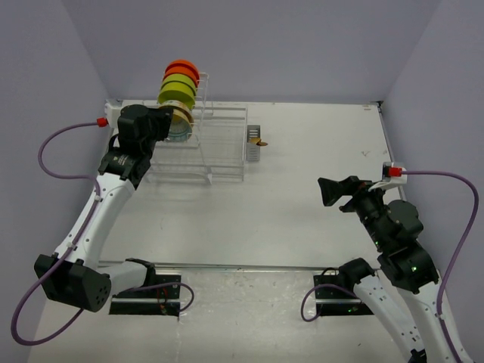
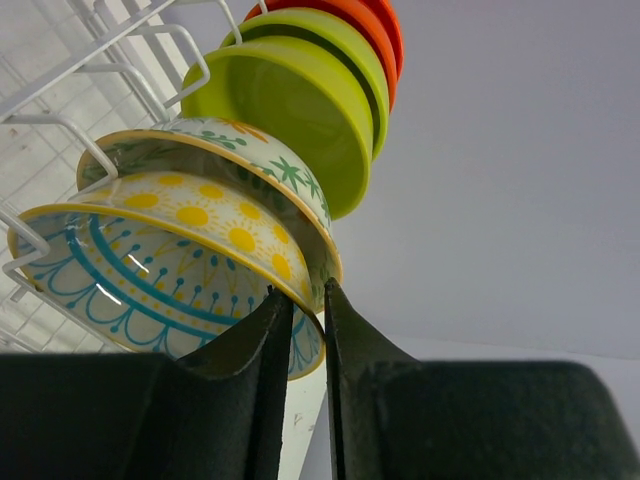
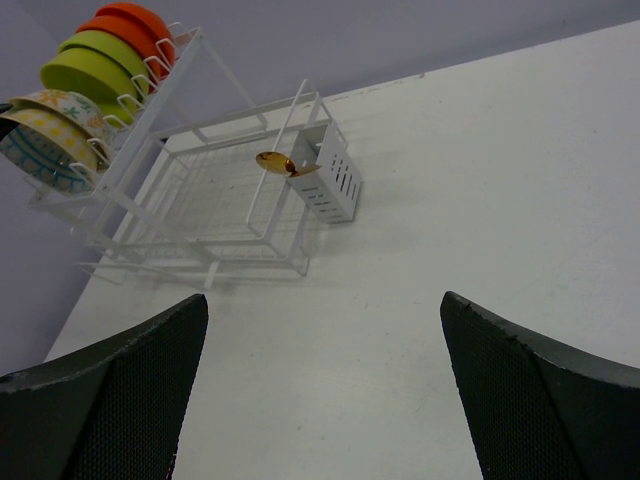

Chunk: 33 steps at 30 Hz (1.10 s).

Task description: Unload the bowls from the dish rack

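left gripper (image 2: 308, 292) fingers (image 2: 255, 350) are seen nearest, filling the bottom of the left wrist view with only a thin gap between them. the rim of the front patterned bowl (image 2: 130, 290) is caught in that gap, so it is read as a pinch on the rim. how firm the pinch is cannot be told.

the bowls (image 1: 180, 82) are racked on edge in the tower of the dish rack (image 1: 223, 151), upper left of the top view. patterned ones are at the front, lime-green bowls (image 2: 280, 110) behind them, orange-red bowls (image 2: 375, 30) at the back. none is seen out on the table (image 1: 287, 204).

step judged: grasp of the first bowl, unloading barely begun. next move, as judged: the bowl is to be lifted along its slot and clear of the wires, then set down on the table away from the rack. the second patterned bowl is nested tight behind it, so it could be dragged along. a rim pinch may also let the bowl swing.

right gripper (image 3: 322, 298) is held wide open and nothing is held in it. it is parked over bare table right of centre in the top view, well apart from the rack. the grey caddy (image 3: 330, 180) is not involved.
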Each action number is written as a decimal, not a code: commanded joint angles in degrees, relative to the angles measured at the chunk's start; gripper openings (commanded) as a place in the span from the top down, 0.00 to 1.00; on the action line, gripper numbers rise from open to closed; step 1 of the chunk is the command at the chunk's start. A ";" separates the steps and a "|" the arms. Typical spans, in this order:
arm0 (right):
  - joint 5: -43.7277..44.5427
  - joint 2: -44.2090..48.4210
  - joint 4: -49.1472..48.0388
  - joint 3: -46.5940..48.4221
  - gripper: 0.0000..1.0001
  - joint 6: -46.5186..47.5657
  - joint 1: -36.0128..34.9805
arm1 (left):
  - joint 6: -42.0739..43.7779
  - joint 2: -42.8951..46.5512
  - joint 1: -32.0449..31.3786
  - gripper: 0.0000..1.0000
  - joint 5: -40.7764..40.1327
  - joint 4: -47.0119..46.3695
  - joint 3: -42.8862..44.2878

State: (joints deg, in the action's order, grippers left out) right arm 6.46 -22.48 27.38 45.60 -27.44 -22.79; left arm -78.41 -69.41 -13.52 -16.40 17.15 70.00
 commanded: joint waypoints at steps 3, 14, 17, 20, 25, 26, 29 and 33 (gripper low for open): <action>0.66 0.33 -2.33 -0.25 0.01 0.72 -0.07 | 0.63 -0.91 0.33 0.79 -3.64 -2.12 1.37; 1.01 0.86 -2.33 -0.17 0.01 0.63 -0.06 | 0.63 0.50 0.25 1.00 -3.28 -2.12 1.02; 1.10 0.95 -2.41 -0.25 0.01 0.55 -0.06 | 0.72 1.03 0.16 1.00 -3.11 -2.55 0.93; 1.19 1.03 -2.41 -0.25 0.01 0.55 -0.06 | 0.63 1.90 -0.02 1.00 -2.49 -3.61 0.76; 1.28 1.03 -2.41 -0.08 0.01 0.63 -0.07 | -0.42 5.76 -0.63 1.00 -1.35 -9.74 -2.67; 1.45 0.86 -2.41 -0.08 0.01 0.72 -0.07 | -0.69 6.47 -0.72 1.00 -1.18 -10.29 -3.11; 1.71 0.95 -2.33 0.01 0.01 0.81 -0.07 | -1.04 8.49 -1.07 1.00 -1.00 -11.43 -4.43; 1.63 0.77 -2.41 0.27 0.01 0.81 -0.07 | -1.39 10.69 -1.07 1.00 -0.56 -12.75 -5.66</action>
State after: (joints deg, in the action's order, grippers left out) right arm 6.90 -21.63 27.29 45.60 -27.40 -22.79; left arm -78.91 -61.60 -14.35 -16.05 12.84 64.40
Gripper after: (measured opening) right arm 0.987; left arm 0.027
